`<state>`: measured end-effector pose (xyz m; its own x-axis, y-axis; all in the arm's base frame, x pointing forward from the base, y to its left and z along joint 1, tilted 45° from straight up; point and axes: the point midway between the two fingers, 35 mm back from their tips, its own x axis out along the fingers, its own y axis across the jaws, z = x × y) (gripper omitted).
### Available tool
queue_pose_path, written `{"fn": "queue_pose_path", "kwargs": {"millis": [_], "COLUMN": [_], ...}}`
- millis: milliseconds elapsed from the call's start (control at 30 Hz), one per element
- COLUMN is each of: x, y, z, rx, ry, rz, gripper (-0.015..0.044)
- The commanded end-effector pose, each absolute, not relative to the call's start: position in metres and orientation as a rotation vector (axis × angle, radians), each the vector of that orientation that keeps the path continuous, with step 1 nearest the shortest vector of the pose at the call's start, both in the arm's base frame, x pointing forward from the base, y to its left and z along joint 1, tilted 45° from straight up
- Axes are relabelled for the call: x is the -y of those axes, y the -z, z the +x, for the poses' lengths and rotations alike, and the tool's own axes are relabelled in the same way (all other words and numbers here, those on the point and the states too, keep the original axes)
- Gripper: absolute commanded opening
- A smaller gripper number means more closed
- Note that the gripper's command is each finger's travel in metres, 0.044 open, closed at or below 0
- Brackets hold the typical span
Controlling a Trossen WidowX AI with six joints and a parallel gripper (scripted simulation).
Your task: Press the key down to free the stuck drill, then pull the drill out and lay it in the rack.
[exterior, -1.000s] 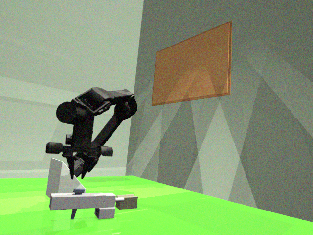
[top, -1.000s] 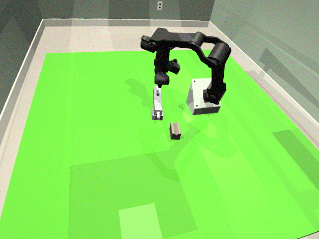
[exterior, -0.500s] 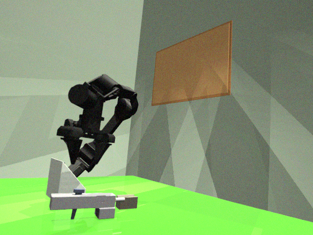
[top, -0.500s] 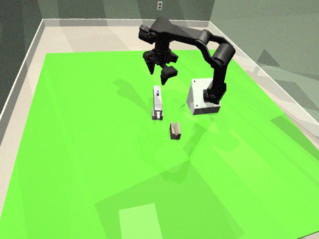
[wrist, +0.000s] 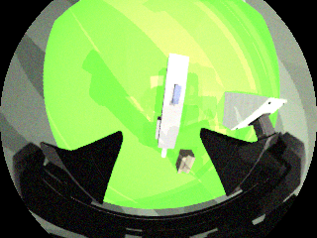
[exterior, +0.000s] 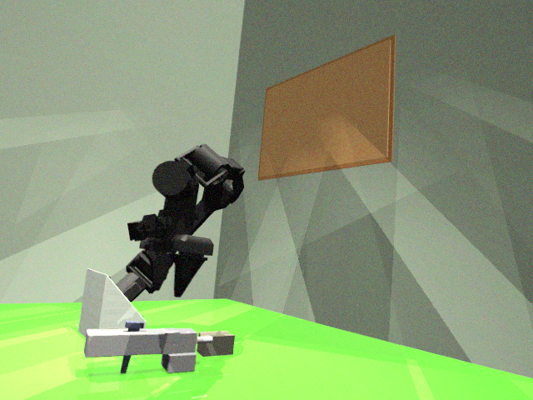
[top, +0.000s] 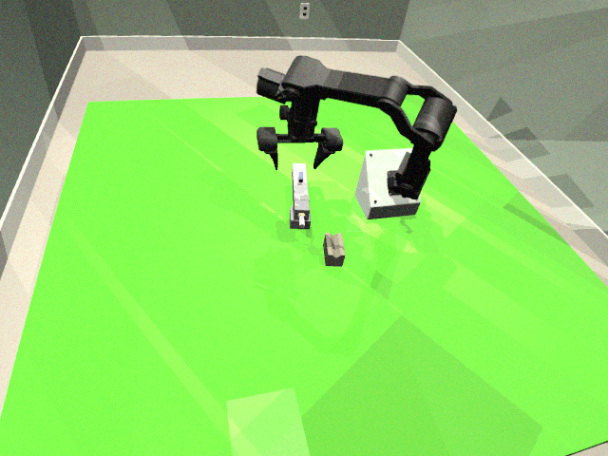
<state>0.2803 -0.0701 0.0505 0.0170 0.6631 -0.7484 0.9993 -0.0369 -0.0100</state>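
A long pale block (top: 300, 190) (exterior: 98, 342) (wrist: 171, 121) lies raised on a small foot. The blue key (top: 300, 177) (exterior: 134, 326) (wrist: 176, 94) sits low in it, its head close to the top face and its dark lower end showing below the block in the exterior view. The white drill (top: 301, 219) (exterior: 205, 338) (wrist: 163, 153) sticks a short way out of the block's front end; the rest is hidden inside. The grooved tan rack (top: 334, 253) (exterior: 219, 345) (wrist: 185, 162) stands beyond that end, off to one side. My gripper (top: 295, 168) (exterior: 166, 293) (wrist: 161, 132) is wide open and empty above the block.
The white wedge-shaped base (top: 388, 171) (exterior: 92, 301) (wrist: 240, 106) of the arm stands to the right of the block in the top view. All stands on a bright green mat (top: 147, 245). An orange board (exterior: 326, 112) hangs on the wall.
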Motion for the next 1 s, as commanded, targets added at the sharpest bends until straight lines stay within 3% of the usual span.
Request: {"fn": "queue_pose_path", "kwargs": {"millis": [0, 600, 967], "x": [0.023, -0.035, -0.058], "y": [-0.059, -0.071, -0.076], "z": [0.287, 0.284, 0.279], "rx": [-1.657, -1.120, -0.735], "ry": [-0.109, -1.095, -1.415], "rz": [1.053, -0.009, -0.480], "gripper": [0.0440, 0.0440, 0.0440]}}
